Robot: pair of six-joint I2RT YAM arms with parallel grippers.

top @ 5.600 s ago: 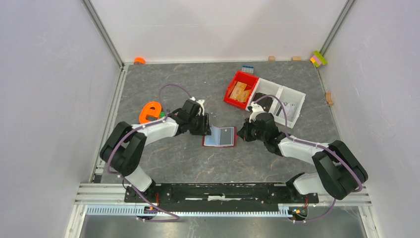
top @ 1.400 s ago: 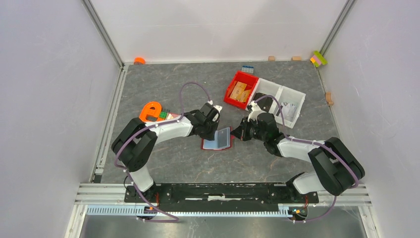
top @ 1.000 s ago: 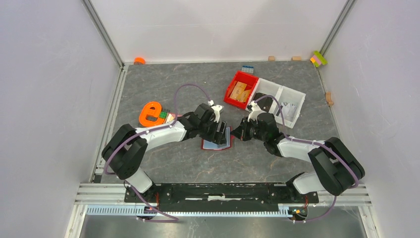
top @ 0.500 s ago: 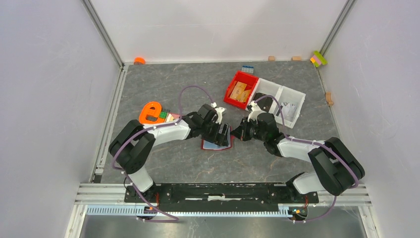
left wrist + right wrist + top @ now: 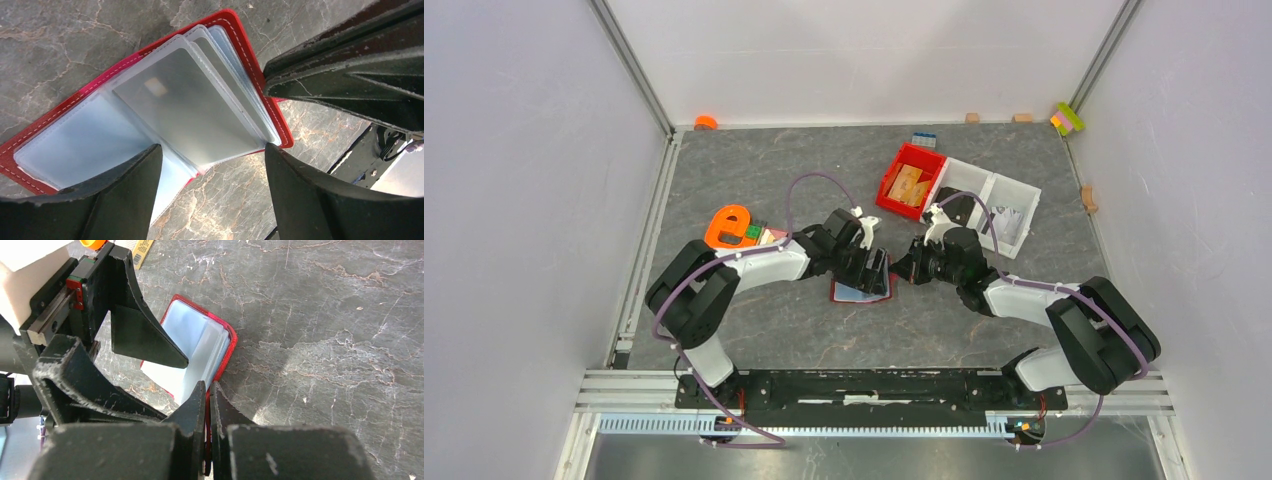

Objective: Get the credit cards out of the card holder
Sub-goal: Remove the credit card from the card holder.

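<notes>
Progress is sitting partway: some cards are lying out on the table (image 5: 774,340) already, so only the remaining pulls are waiting for you. Around the table's middle, your right gripper (image 5: 206,387) is pinching the right edge of the one open card holder (image 5: 239,31), while your left gripper (image 5: 212,150) is hanging spread over its clear sleeves. Two credit cards (image 5: 185,110) are showing there, one grey, one seemingly light blue; any others are hiding. Toward the far right corner, one red bin (image 5: 884,198) is standing.

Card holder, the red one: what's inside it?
Clear sleeves, fanned; a grey card in the top one, a light blue card in the other half. Lower sleeves are covered, their contents hidden.
</notes>
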